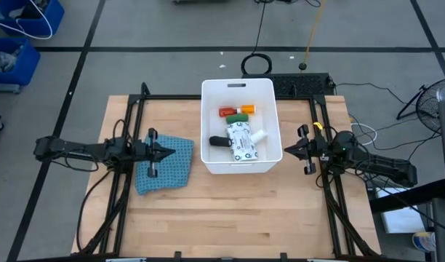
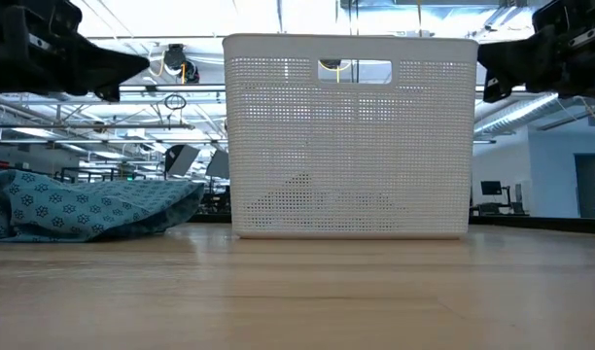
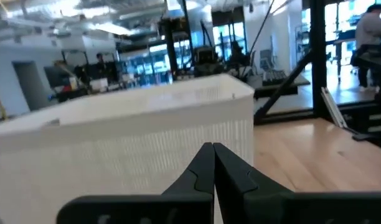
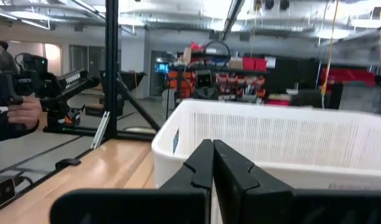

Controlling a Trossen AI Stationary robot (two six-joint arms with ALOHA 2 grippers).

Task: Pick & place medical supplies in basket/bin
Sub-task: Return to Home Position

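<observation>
Now I flank the white bin (image 1: 206, 124), both jaws closed on nothing.
Left gripper (image 1: 166, 152) over the cloth (image 1: 171, 171), right gripper (image 1: 286, 151) opposite; packet (image 1: 242, 143) and orange bottle (image 1: 246, 109) lie inside, mid-table.

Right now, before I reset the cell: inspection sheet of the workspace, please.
Surface: wooden table carries the bin and one cloth.
Job's things: white bin at table centre holds red bottle, orange bottle, green block, black block, printed packet and white roll; none seen outside it.
Clutter: crumpled blue-teal cloth left of the bin.
Grippers: left gripper shut, raised over the cloth's edge; right gripper shut, raised right of the bin; neither holds anything.
Cables: coiled black cable on the floor behind the bin; loose cables by the right arm.
Surroundings: blue crates, fan, a person's hand beyond the table.
</observation>
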